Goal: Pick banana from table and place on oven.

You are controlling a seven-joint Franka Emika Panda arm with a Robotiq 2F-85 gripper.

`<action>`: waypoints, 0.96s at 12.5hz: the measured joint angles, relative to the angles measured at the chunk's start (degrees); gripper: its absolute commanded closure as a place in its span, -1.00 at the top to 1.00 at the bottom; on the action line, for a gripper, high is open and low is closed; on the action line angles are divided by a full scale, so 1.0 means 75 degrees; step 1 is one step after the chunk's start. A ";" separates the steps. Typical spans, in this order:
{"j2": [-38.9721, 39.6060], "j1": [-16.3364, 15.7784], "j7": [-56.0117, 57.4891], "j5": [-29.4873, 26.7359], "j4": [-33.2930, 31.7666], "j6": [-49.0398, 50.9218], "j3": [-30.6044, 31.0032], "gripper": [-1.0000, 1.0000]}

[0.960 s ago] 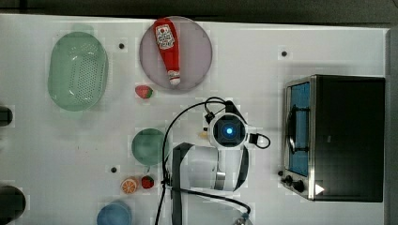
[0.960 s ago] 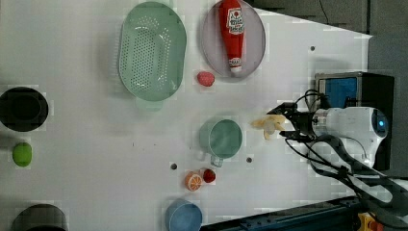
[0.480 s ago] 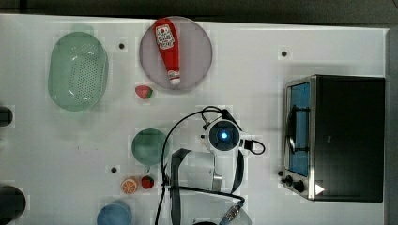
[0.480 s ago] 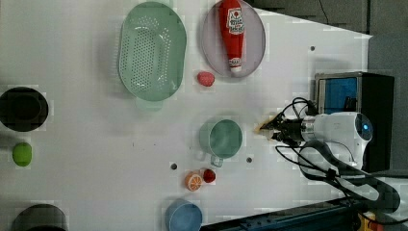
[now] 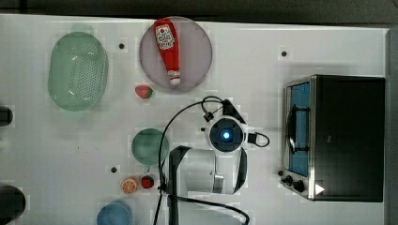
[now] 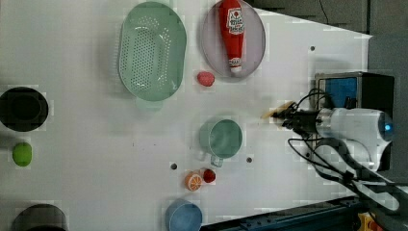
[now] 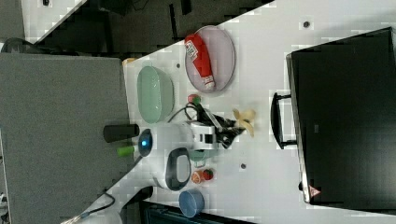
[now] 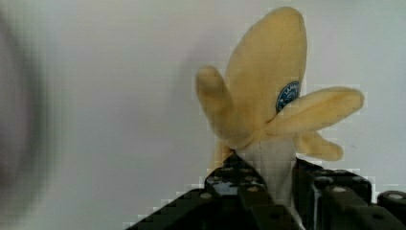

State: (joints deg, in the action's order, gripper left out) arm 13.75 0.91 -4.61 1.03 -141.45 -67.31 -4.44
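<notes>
Hand (image 8: 268, 184) now clamped on banana (image 8: 268, 96) | earlier wide open | banana lifted off table (image 5: 281, 28)

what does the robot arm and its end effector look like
The arm has a glossy white shell with dark grey joint bands, and a round cap with a glowing blue light. Black cables loop around the wrist. The end effector is black, with small bolts on its fingers.

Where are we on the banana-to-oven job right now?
Done: the gripper is shut on the pale yellow plush banana, its white end pinched between the black fingers. In hand: the banana hangs beside the white table, short of the black-topped toaster oven. Left: carry it over the oven's bare black top and release it there.
</notes>
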 measured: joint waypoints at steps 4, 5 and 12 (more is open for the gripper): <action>-0.1789 -0.0034 0.0004 -0.0049 0.0463 0.2436 -0.0035 -0.49; -0.2354 -0.0006 -0.0020 -0.0040 0.0657 0.3182 -0.0042 -0.49; -0.3194 0.0002 0.0904 -0.0155 0.3551 0.6246 -0.0660 -0.49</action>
State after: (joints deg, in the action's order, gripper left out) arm -10.20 0.93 2.17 -0.13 -114.82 -20.46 -9.39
